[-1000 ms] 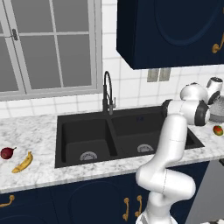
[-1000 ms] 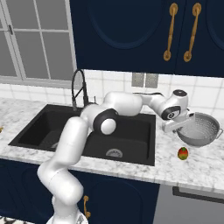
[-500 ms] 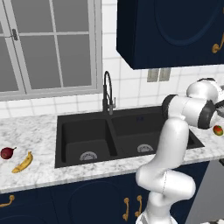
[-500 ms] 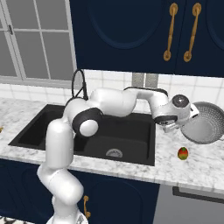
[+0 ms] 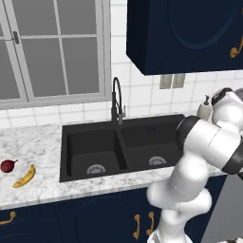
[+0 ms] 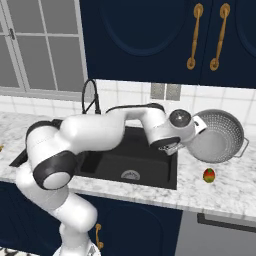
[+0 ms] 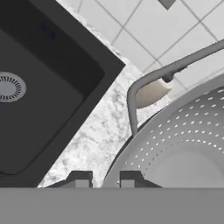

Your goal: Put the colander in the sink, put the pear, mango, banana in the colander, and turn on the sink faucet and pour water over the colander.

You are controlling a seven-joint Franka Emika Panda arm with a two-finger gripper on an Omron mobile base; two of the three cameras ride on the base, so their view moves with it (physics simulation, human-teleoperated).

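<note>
Clamped on the rim of the colander [image 6: 216,137], the pincer [image 6: 176,146] carries the perforated bowl tilted on its side above the marble counter [image 6: 235,185], at about three o'clock from the sink [image 6: 127,162]; in the hand view the two dark fingertips [image 7: 80,179] stand at six o'clock with the colander's rim running between them, and its pierced inner wall [image 7: 183,144] spreads toward four o'clock; a thin wire side handle [image 7: 151,83] arcs from the rim toward one o'clock, and behind it a beige soap dispenser [image 7: 151,94] shows in part; the sink's right basin with its round metal drain [image 7: 9,86] lies at nine o'clock in that view.

Below the lifted colander, at roughly six o'clock from it in the right base view, the mango [image 6: 209,175] rests on the counter, apart from the bowl; the black gooseneck faucet [image 6: 91,97] rises behind the sink at about eleven o'clock from the basins.

From the left base view, both basins of the sink [image 5: 123,147] hold nothing but their drains; the faucet [image 5: 116,100] stands at the back between them; the soap dispenser [image 5: 205,109] sits at two o'clock from the sink, just beside the robot's arm; well apart at nine o'clock, the pear [image 5: 8,165] and the banana [image 5: 24,176] lie near each other on the counter.
</note>
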